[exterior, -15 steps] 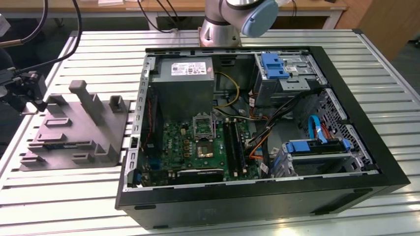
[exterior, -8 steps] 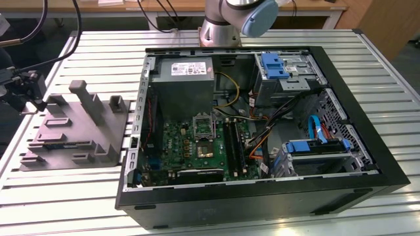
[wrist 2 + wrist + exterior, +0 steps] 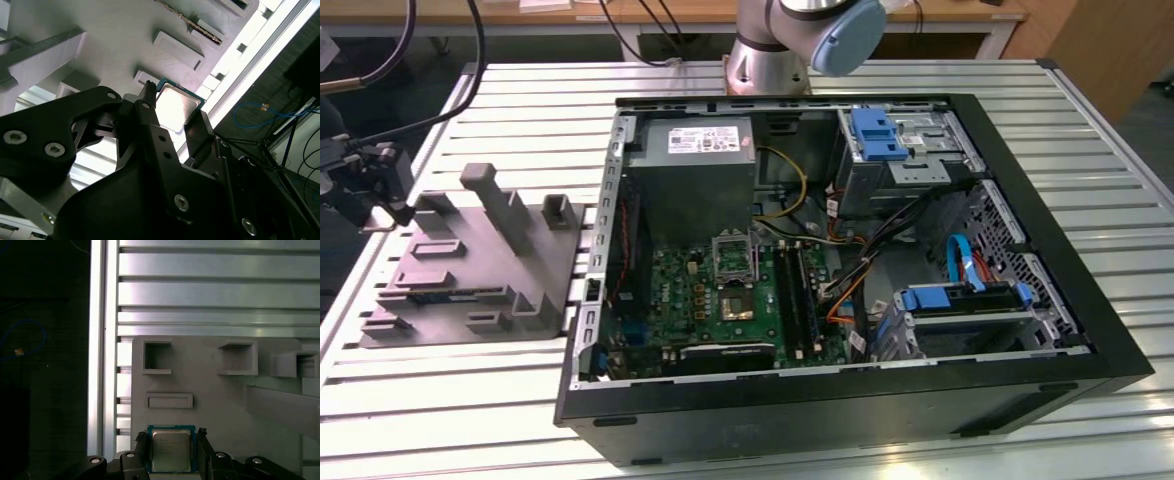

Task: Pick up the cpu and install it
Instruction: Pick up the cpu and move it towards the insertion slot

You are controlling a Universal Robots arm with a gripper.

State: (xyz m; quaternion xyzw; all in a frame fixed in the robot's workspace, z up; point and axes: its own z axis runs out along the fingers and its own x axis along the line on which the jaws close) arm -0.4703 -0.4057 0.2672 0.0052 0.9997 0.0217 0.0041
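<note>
The cpu (image 3: 171, 450), a small square chip with a silvery top and a blue-green rim, is held in the air near the corner of a grey moulded fixture (image 3: 210, 390). My gripper (image 3: 172, 442) straddles it, one dark finger against each of two opposite edges, shut on the chip. The second wrist view shows the same hold: the cpu (image 3: 176, 106) sits between the fingertips of the gripper (image 3: 173, 104), well above the fixture's surface. In the exterior view the gripper (image 3: 380, 185) hangs over the fixture (image 3: 467, 260) at that view's left. The metal-framed socket (image 3: 735, 258) sits open-topped on the green board inside the case.
The open black computer case (image 3: 1107, 330) fills the middle and the exterior view's right, with a grey power supply (image 3: 700, 170), blue drive bays and loose cables inside. The fixture carries upright posts (image 3: 500, 205) and pockets. The slatted aluminium table (image 3: 454, 400) ends just beside the fixture.
</note>
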